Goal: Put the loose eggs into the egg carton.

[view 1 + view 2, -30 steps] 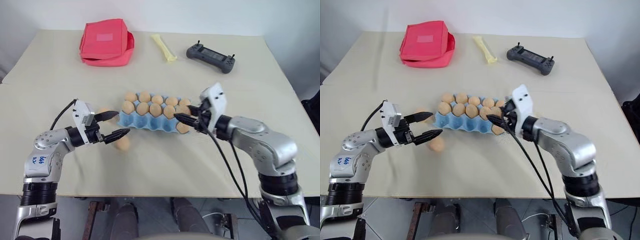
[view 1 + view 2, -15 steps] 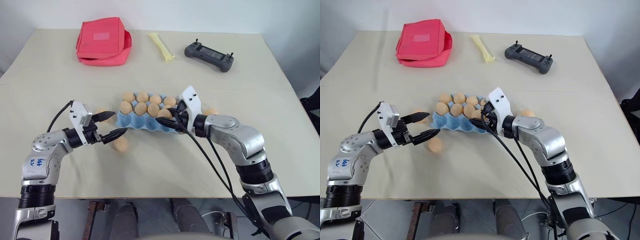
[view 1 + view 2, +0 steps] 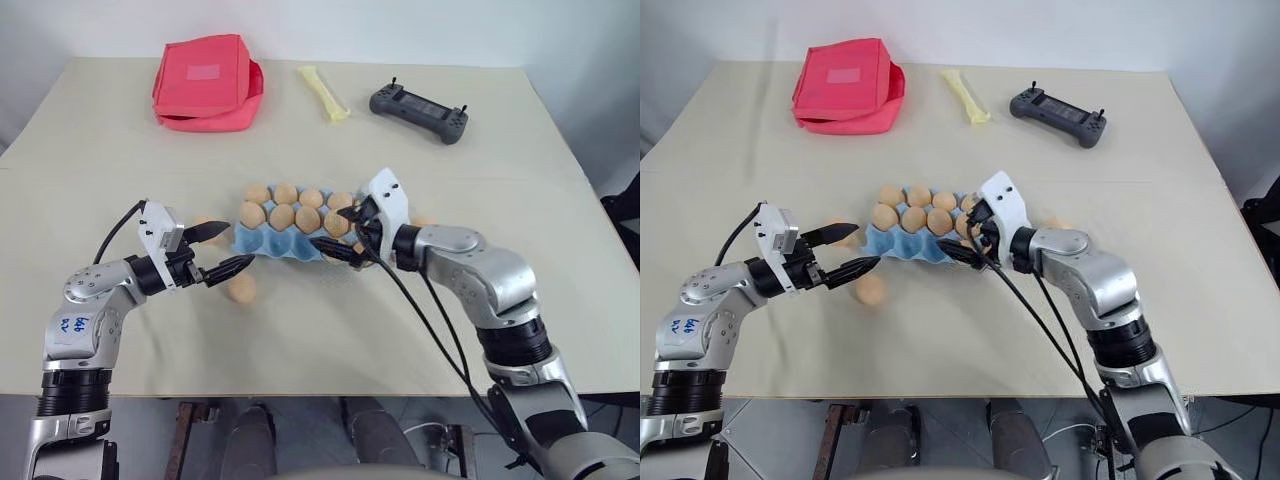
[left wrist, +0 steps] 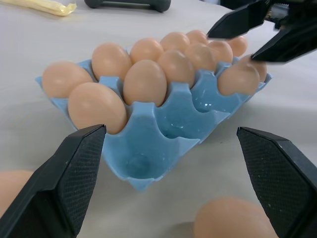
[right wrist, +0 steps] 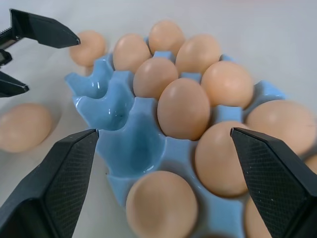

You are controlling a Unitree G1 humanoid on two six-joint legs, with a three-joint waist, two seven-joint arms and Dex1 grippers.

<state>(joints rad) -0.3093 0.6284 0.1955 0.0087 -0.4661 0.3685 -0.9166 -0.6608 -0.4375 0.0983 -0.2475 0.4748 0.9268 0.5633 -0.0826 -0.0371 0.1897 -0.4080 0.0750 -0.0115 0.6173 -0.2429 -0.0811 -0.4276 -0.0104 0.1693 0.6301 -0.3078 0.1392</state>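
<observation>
A smooth tan loose egg (image 3: 241, 288) lies just beside the light blue moulded egg carton (image 3: 290, 247), nearest the wide-open, empty left gripper (image 3: 232, 250), probably just below its fingertips.

Lab – bare table (image 3: 300, 350), handheld controller (image 3: 420, 111)

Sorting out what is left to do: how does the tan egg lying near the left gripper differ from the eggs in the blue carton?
The tan-brown loose egg lies on its side on the bare table; the carton eggs stand upright in cups. It sits alone, outside the light blue moulded egg carton; they are packed side by side. All look alike in colour and size.
</observation>
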